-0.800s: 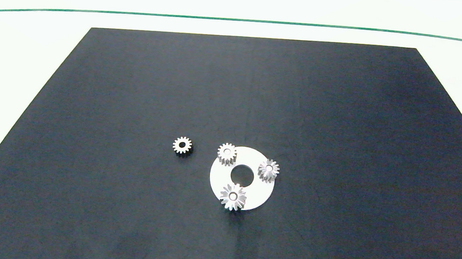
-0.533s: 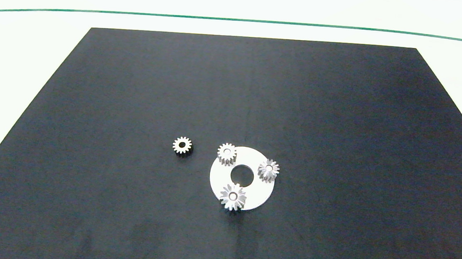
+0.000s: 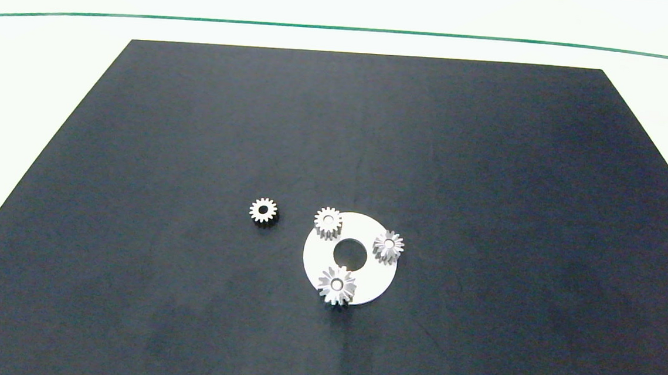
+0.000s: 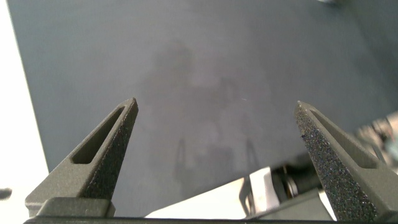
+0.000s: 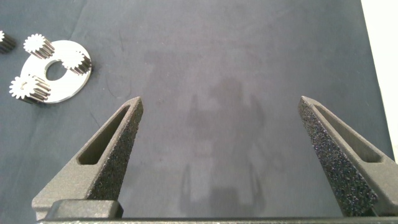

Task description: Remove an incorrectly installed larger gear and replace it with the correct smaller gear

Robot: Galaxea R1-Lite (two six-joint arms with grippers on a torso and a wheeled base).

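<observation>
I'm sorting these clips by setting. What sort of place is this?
Probably a lab test bench for assembly practice: a bare black mat on a white table, holding only a white disc with mounted gears and one loose smaller gear.

You see the left gripper (image 4: 217, 109) as two tapering dark grey fingers. Each has a grainy pad and a slot. The right gripper (image 5: 221, 106) looks identical

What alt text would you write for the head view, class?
A white ring-shaped plate on a black mat carries three silver gears, the larger gear at its near edge. The smaller gear lies loose on the mat, left of the plate.
</observation>
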